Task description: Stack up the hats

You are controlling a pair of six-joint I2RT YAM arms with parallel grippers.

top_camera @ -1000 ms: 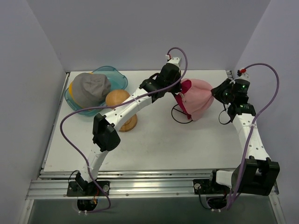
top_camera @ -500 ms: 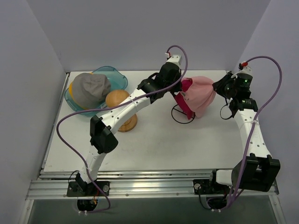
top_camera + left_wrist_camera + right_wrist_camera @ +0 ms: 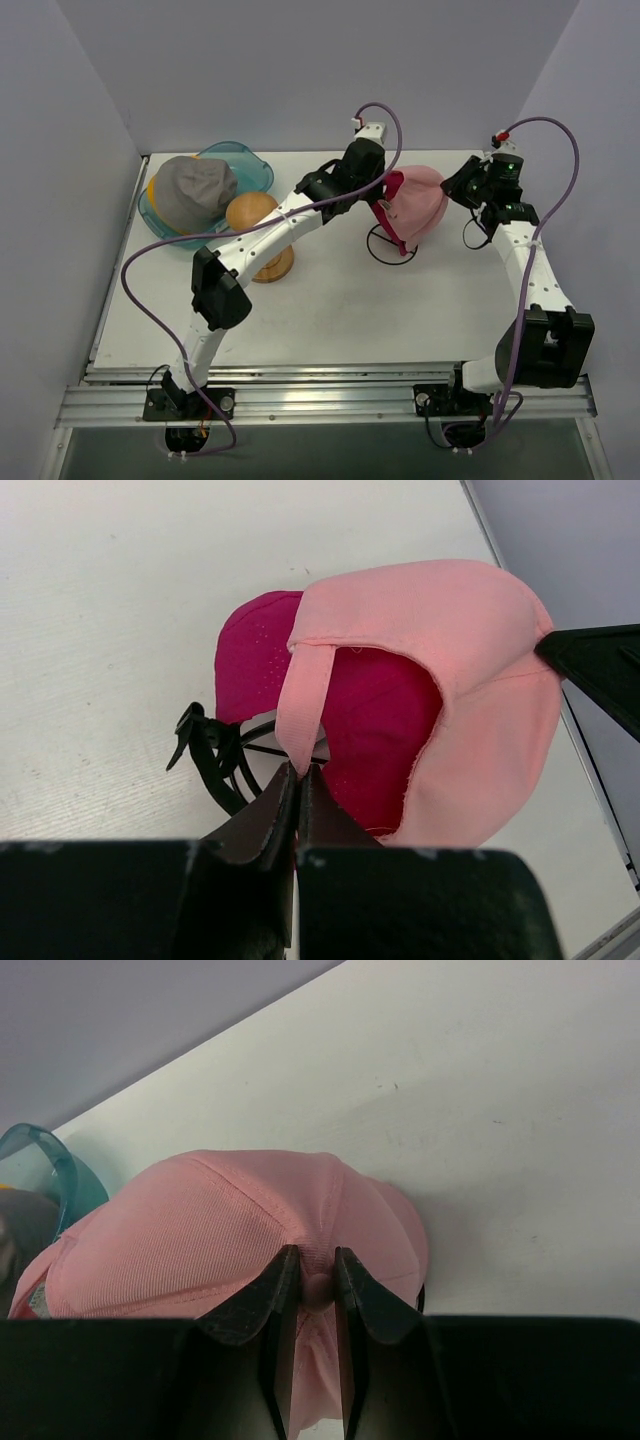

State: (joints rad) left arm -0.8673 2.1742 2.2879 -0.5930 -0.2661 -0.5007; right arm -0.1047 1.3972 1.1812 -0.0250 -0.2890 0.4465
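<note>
A light pink cap (image 3: 422, 200) hangs between my two grippers at the back right of the table. Inside and beneath it shows the magenta cap (image 3: 372, 720), seen through the pink cap's rear opening. My left gripper (image 3: 297, 771) is shut on the pink cap's back strap. My right gripper (image 3: 317, 1278) is shut on the button at the top of the pink crown (image 3: 200, 1240). A grey cap (image 3: 192, 190) lies at the back left on a yellow-orange hat (image 3: 152, 189), of which only a sliver shows.
The grey and yellow hats sit in a translucent teal tub (image 3: 252, 166). A round-topped wooden hat stand (image 3: 252, 213) stands beside it, under my left arm. A black wire stand is on the table below the caps. The side walls stand close.
My right gripper has moved back and left with the pink crown. The pink cap has shifted toward the back wall. The left gripper has barely moved.
</note>
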